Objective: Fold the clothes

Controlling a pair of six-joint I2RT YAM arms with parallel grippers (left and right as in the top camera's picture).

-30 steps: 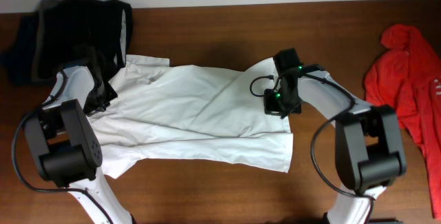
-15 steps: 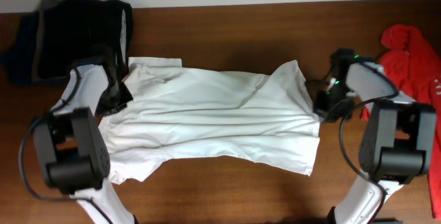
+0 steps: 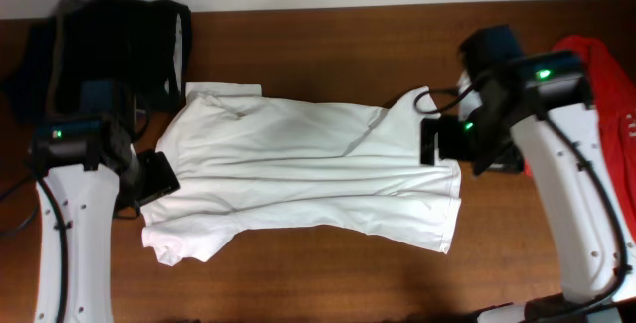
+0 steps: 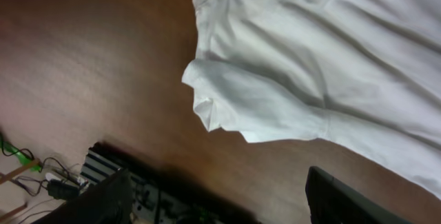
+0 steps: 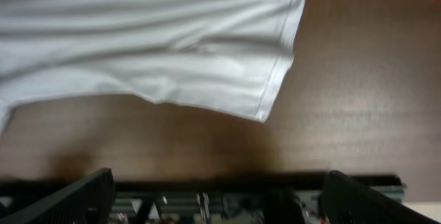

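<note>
- The white short-sleeved shirt lies spread and wrinkled across the middle of the brown wooden desk. Its neck end points to my left and its hem end to my right.
- One short sleeve lies bunched at the near left corner of the shirt and rests on the desk. In the left wrist view its cuff edge is curled over.
- At the far right, a corner of the hem end stands up in a peak. The near hem corner lies flat on the wood.
- The left gripper sits at the shirt's left edge, above the sleeve in the overhead view. In the left wrist view its fingers stand wide apart with only bare desk between them, so it grips nothing.
- The right gripper sits at the hem end of the shirt, just below the raised corner. In the right wrist view its fingers are spread wide and no fabric lies between them, so it grips nothing.
- Neither gripper touches the cloth.
- A dark pile of clothes sits at the far left corner of the desk, close to the shirt's neck end.
- A red garment lies at the right edge of the desk, apart from the shirt and partly hidden behind the right arm.
</note>
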